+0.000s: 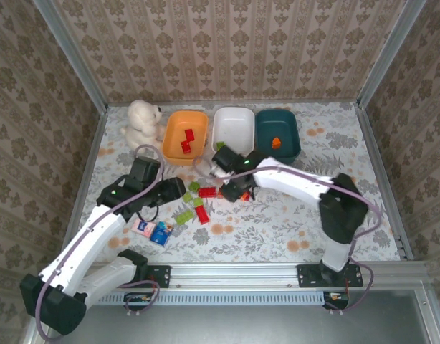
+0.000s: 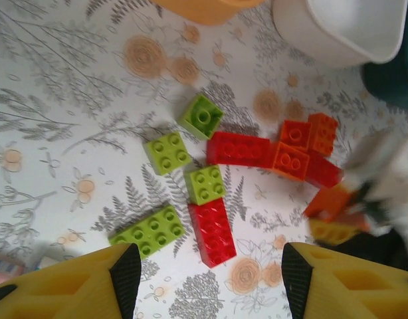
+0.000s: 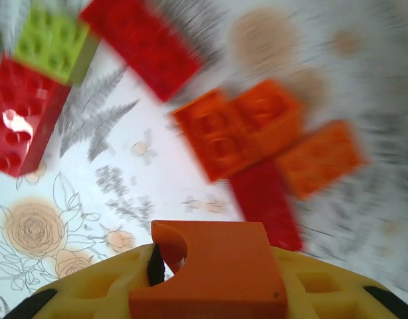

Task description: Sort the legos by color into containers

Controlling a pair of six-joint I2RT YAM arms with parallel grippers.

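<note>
Nearest the arm bases, pink and blue packets (image 1: pixel 152 231) are being shown lying on the flowered table (image 1: pixel 277 229). Just beyond them, the left gripper (image 2: pixel 210 269) is being held wide, with nothing between its fingers, above the loose bricks (image 2: pixel 212 232) of green, red and orange. Beside that cluster, an orange brick (image 3: pixel 214 272) is being pinched in the narrowed right gripper (image 1: pixel 236 190). Farthest off, red bricks are being held by the orange tray (image 1: pixel 168 140) and one orange brick by the teal tray (image 1: pixel 277 123). The white tray (image 1: pixel 233 129) is being flanked by the two, and a plush toy (image 1: pixel 142 122) is being shown just left of the orange tray.
</note>
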